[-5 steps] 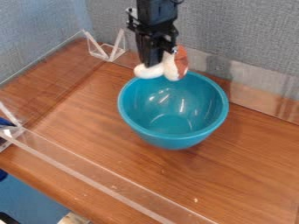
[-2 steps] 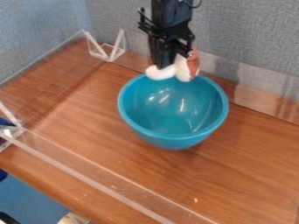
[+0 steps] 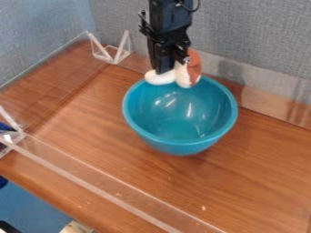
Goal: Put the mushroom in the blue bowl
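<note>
Here my fingers (image 3: 169,73) point straight down above the back rim of the blue bowl (image 3: 179,113), and they are closed tight on the mushroom (image 3: 174,73). I grip it by its pale stem, which shows as a white lump between and just below my dark tips; the reddish-orange cap sticks out to the right of them, tilted sideways rather than upright. The mushroom hangs in the air, just over the far edge of the bowl, and I cannot tell for sure whether it brushes the rim or stays just clear of it.

The bowl sits on the wooden table (image 3: 85,114), roughly in the middle of it, and its glossy teal inside shows nothing in it but reflections. My black arm (image 3: 165,16) rises straight up out of the top of the view.

Low clear plastic walls (image 3: 91,168) run along the near edge and the left side of the table, and a gray fabric backdrop (image 3: 49,27) stands behind. At the left edge a bit of blue and white gear (image 3: 6,123) peeks in, too cut off to identify.
</note>
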